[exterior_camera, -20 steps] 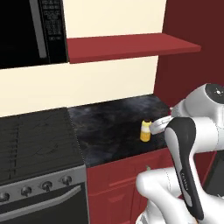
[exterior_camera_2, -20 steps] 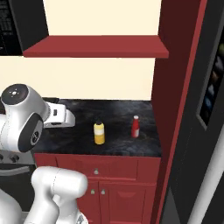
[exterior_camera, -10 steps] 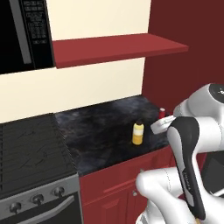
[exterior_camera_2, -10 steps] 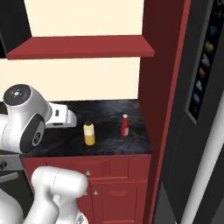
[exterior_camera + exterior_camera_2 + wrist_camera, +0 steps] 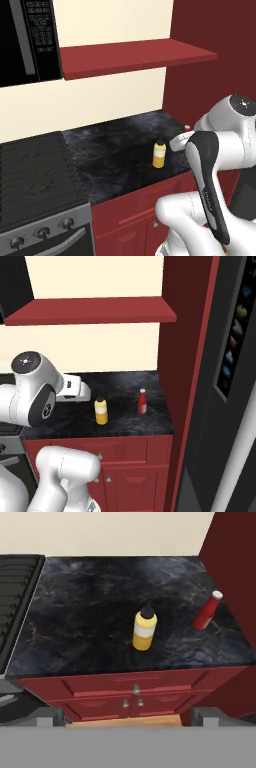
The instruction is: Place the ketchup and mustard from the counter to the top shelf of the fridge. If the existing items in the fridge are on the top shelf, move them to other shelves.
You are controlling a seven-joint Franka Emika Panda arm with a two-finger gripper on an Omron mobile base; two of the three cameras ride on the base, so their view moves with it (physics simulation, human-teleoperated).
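1. Left base view: a yellow plastic mustard bottle [image 5: 159, 155] with a dark cap stands upright right of centre on the glossy black marbled stone counter [image 5: 115, 150]. The white arm's jointed body fills the lower right and hides the counter's far right end. A flat dark-red shelf [image 5: 135, 55] crosses the upper middle, a black microwave [image 5: 27, 40] fills the upper left, and a ribbed black stove top [image 5: 35, 175] with round knobs lies at lower left.

2. Right base view: the mustard bottle [image 5: 101, 411] sits at centre left, and this side also shows a slim red ketchup bottle [image 5: 142, 401] with a white cap, upright and apart from it to the right, near the tall dark-red side panel [image 5: 187, 381]. A dark fridge door [image 5: 235, 406] takes the right edge. Red cabinet fronts [image 5: 135, 466] run below the counter.

3. Hand view: mustard [image 5: 144, 628] stands at centre and ketchup [image 5: 207, 611] at right, leaning in the frame, both on the veined stone. The two dark fingertips of the gripper [image 5: 125, 718] rise at the bottom, spread wide apart and holding nothing, over the red drawer fronts with small metal knobs.
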